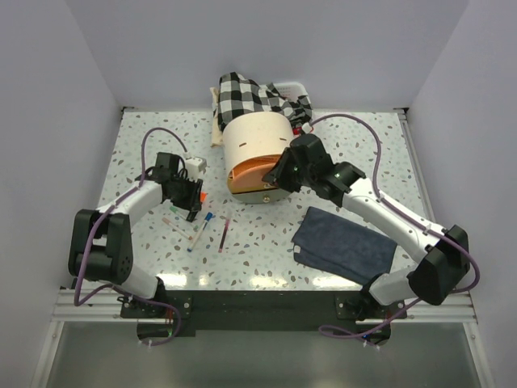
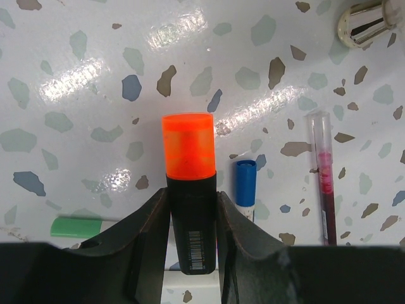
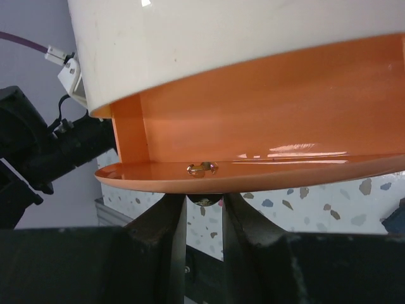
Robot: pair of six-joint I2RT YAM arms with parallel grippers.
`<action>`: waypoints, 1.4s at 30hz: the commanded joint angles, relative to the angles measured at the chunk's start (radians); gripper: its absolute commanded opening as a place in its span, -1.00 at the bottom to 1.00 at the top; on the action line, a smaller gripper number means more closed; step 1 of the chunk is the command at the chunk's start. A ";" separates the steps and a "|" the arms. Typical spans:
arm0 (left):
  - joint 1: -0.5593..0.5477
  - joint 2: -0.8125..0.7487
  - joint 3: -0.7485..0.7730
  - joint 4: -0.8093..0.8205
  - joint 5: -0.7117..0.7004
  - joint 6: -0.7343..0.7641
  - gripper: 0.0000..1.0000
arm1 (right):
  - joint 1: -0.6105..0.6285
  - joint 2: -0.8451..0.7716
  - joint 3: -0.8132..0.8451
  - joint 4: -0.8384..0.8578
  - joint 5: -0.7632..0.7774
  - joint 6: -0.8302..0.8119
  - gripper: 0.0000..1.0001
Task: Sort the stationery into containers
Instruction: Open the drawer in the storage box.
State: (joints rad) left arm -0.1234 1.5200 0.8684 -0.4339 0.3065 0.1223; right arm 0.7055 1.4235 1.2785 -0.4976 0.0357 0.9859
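Observation:
My left gripper (image 1: 195, 204) is shut on the orange-capped marker (image 2: 188, 158), its black body clamped between the fingers (image 2: 149, 234) over the speckled table. Below it lie a blue-capped tube (image 2: 245, 183), a dark red pencil (image 2: 324, 190) and a green bit (image 2: 76, 227). The cream drum cabinet (image 1: 254, 137) stands at mid-table. Its upper, orange drawer (image 3: 266, 126) is pulled out. My right gripper (image 3: 204, 204) is shut on the drawer's brass knob (image 3: 205, 200) under the drawer's front lip. In the top view the right gripper (image 1: 279, 174) is at the drawer (image 1: 250, 174).
A dark blue cloth (image 1: 343, 245) lies at front right under the right arm. Checked fabric (image 1: 250, 93) lies over a white tray (image 1: 292, 85) behind the cabinet. Thin pens (image 1: 194, 234) and the red pencil (image 1: 224, 236) lie front of centre. A shiny metal foot (image 2: 367, 22) shows at the left wrist view's top right.

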 commanded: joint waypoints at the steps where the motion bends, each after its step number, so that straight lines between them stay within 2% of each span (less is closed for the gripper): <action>1: 0.010 0.003 0.006 0.035 0.031 -0.010 -1.00 | 0.028 -0.084 -0.034 0.037 0.004 -0.015 -1.00; 16: 0.010 -0.073 -0.014 0.032 0.039 -0.016 -1.00 | 0.129 -0.159 -0.082 0.007 0.018 -0.049 -1.00; 28: 0.010 -0.077 -0.016 0.038 0.034 -0.013 -1.00 | 0.132 -0.187 -0.117 -0.001 0.023 -0.044 -0.99; 30: 0.010 -0.078 -0.016 0.043 0.036 -0.015 -1.00 | 0.130 -0.192 -0.122 0.004 0.023 -0.049 -0.79; 31: 0.010 -0.078 -0.016 0.044 0.039 -0.013 -1.00 | 0.132 -0.193 -0.123 0.004 0.020 -0.049 -0.48; 34: 0.010 -0.081 -0.005 0.041 0.045 -0.013 -1.00 | 0.132 -0.196 -0.130 0.021 -0.009 -0.079 0.01; 35: 0.010 -0.086 -0.002 0.040 0.045 -0.015 -1.00 | 0.132 -0.196 -0.127 0.028 -0.013 -0.108 0.24; 38: 0.010 -0.110 0.014 0.037 0.048 -0.013 -1.00 | 0.130 -0.199 -0.117 0.042 -0.029 -0.154 0.44; 42: 0.010 -0.152 0.024 0.029 0.048 -0.004 -1.00 | 0.132 -0.233 -0.137 0.051 -0.034 -0.174 0.45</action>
State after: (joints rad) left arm -0.1234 1.4422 0.8543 -0.4339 0.3264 0.1154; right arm 0.8333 1.2491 1.1492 -0.4957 0.0216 0.8680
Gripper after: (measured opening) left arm 0.364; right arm 0.722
